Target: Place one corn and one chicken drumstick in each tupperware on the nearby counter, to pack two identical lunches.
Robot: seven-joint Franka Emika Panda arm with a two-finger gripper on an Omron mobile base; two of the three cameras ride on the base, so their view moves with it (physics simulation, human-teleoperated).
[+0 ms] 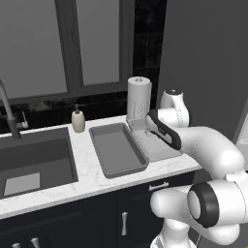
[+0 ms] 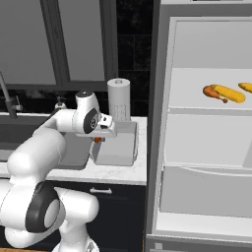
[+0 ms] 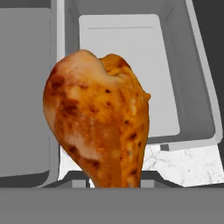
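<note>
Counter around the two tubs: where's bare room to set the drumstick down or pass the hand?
Both tupperware floors are bare: the longer one and the deeper one under the held chicken drumstick. Bare counter runs along the front edge, between sink and longer tub. Crowded behind: paper towel roll and soap bottle.

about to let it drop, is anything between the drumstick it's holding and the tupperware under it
Nothing visible. The gripper holds the chicken drumstick over the shorter tupperware, whose floor beneath looks bare; the longer tupperware lies alongside, out of the way.
</note>
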